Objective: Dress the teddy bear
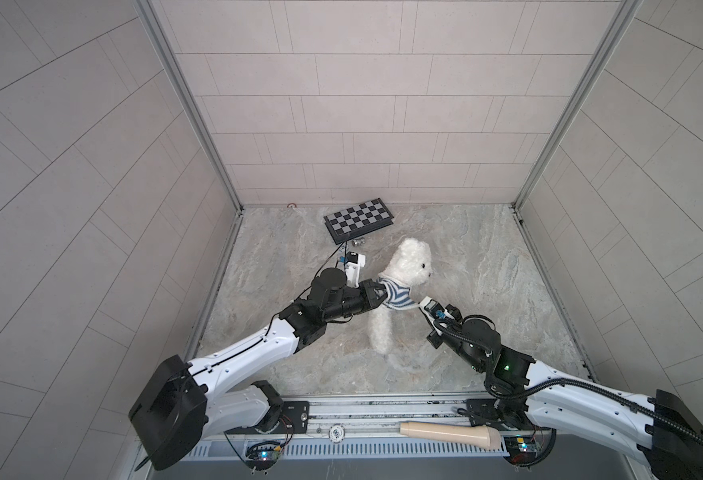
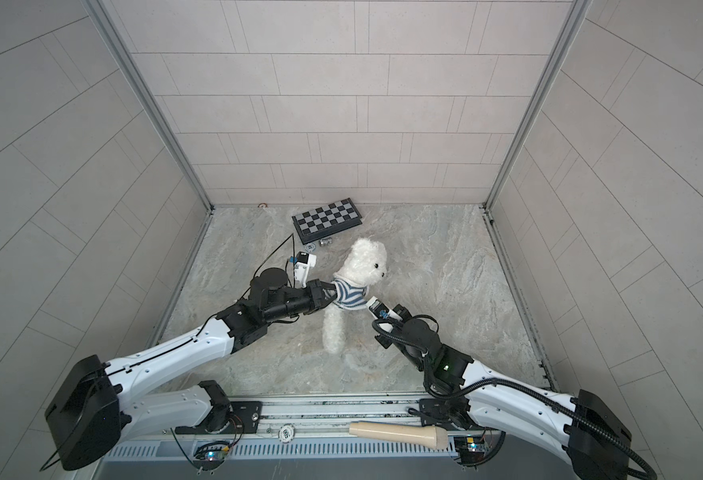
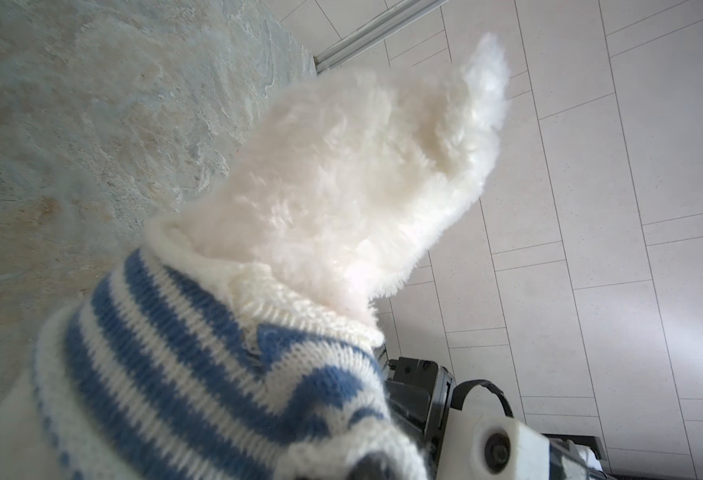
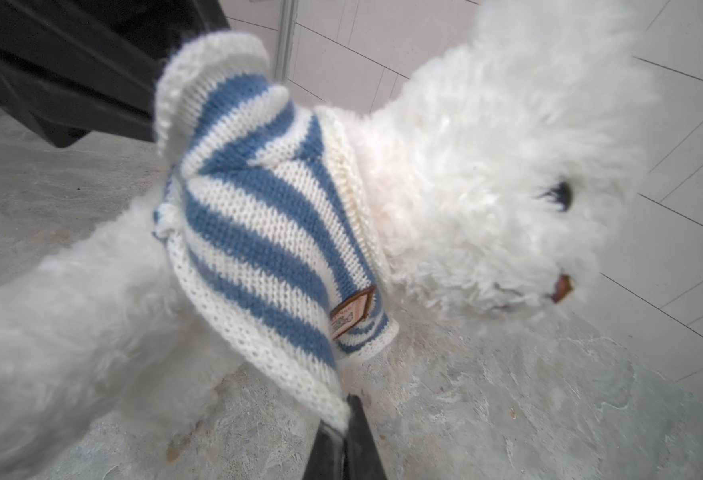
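Teddy bear btwn tools: left tool clenched on shirt, right tool pinching shirt hem.

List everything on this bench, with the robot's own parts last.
teddy bear: one, white, mid-table between the grippers
striped sweater: one, blue and white, on the bear's torso
chessboard: one, black and grey, back of table
small metal piece: one, silver, just in front of the chessboard
cylinder: one, beige, lying on the front rail
table: one, grey marbled
left gripper: one, black, shut on the sweater's side
right gripper: one, black, shut on the sweater's hem
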